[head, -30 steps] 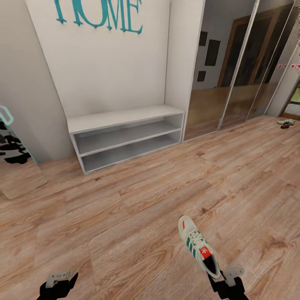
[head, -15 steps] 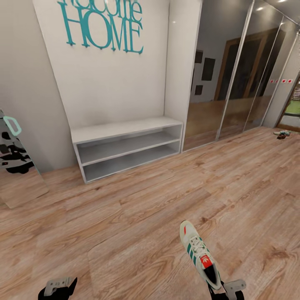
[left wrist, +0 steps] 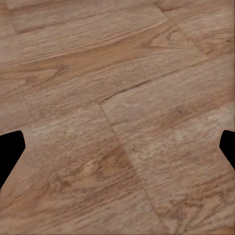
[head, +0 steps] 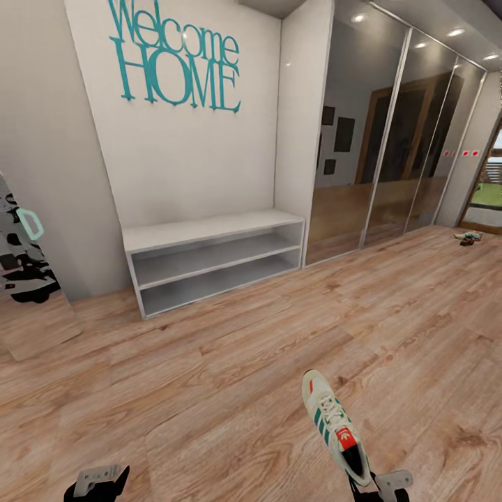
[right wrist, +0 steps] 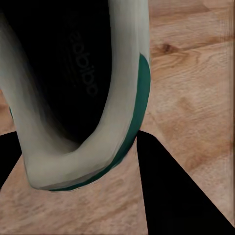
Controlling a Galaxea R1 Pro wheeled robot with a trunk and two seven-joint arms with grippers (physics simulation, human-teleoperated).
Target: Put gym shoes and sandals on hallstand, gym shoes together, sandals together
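R gripper (head: 380, 488) pinches the gym shoe (head: 335, 427) by its heel rim, L gripper (head: 97, 482) spread & empty; shoe may slip en route to the hallstand (head: 209, 261), well ahead across the corridor floor (head: 230, 376).

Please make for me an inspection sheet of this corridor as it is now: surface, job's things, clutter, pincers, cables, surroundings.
Surface: wood-plank corridor floor.
Job's things: one gym shoe held by its heel, toe pointing ahead; hallstand against the wall, top and both shelves bare; small items lie far off by the doorway, too small to name.
Clutter: nothing seen.
Pincers: right pincer shut on the shoe's heel; left pincer open, over bare floor.
Cables: nothing seen.
Surroundings: "Welcome HOME" lettering, mirrored wardrobe doors.
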